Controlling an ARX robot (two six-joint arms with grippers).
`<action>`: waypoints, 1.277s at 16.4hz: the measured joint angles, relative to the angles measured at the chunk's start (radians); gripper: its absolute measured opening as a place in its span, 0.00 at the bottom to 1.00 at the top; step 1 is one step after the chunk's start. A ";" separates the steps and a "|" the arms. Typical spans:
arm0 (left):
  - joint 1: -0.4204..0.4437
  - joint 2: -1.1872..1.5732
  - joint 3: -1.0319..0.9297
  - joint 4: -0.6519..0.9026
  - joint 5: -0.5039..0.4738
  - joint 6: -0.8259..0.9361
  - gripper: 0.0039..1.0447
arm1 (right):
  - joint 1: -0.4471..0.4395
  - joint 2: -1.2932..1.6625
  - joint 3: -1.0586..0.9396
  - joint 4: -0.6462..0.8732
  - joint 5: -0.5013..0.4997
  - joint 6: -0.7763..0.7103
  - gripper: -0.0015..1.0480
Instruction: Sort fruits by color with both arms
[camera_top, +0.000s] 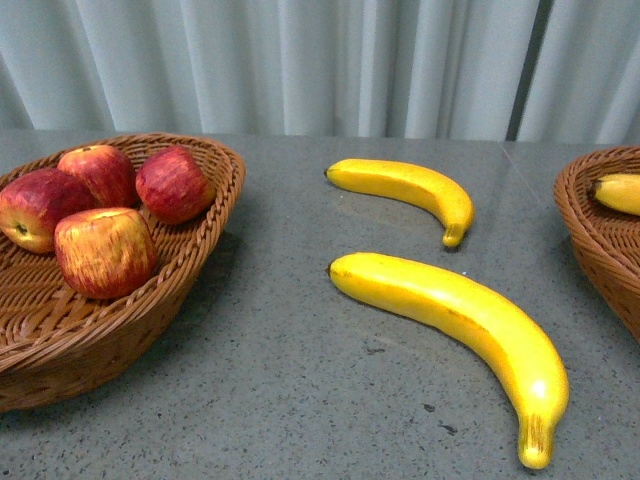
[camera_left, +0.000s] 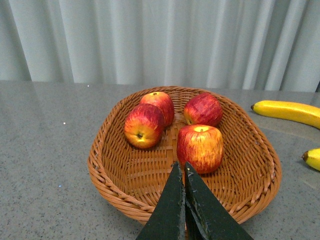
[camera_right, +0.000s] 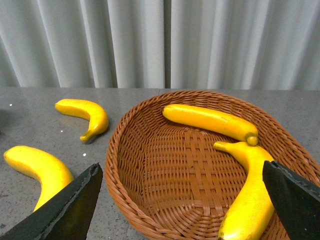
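Along the left edge of the surface (camera_top: 280, 390), the front view shows a woven wicker left basket (camera_top: 130, 345) holding four red apples (camera_top: 105, 250) streaked with yellow. Two loose bananas lie on the speckled grey middle: the far banana (camera_top: 405, 185) toward the back edge and the near banana (camera_top: 450, 310) toward the front edge. Both are curved, with brownish tips. A right basket (camera_top: 600, 240) of the same weave sits at the right edge. No arm shows.

From the left wrist view, the left pincer (camera_left: 182, 167) hangs over the apple basket's rim. Its two black fingers (camera_left: 172, 210) are pressed together and grip nothing. All the apples rest inside.

From the right wrist view, the right pincer (camera_right: 181, 172) is empty, its fingers spread wide apart above the right basket, where two stored bananas (camera_right: 210, 121) lie.

Judging by the gloss, the loose bananas are probably hollow plastic: light, stiff and slippery. I would take each one across its thick middle, fingers square to the curve, since the tapering ends would likely slide out.
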 joint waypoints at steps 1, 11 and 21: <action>0.000 0.000 0.000 -0.006 0.000 0.000 0.01 | 0.000 0.000 0.000 0.002 0.000 0.000 0.94; 0.000 0.000 0.000 -0.004 0.000 0.000 0.95 | -0.017 0.021 0.016 -0.059 -0.051 0.037 0.94; 0.000 0.000 0.000 -0.004 0.000 0.000 0.94 | 0.240 1.071 0.527 0.571 -0.109 0.133 0.94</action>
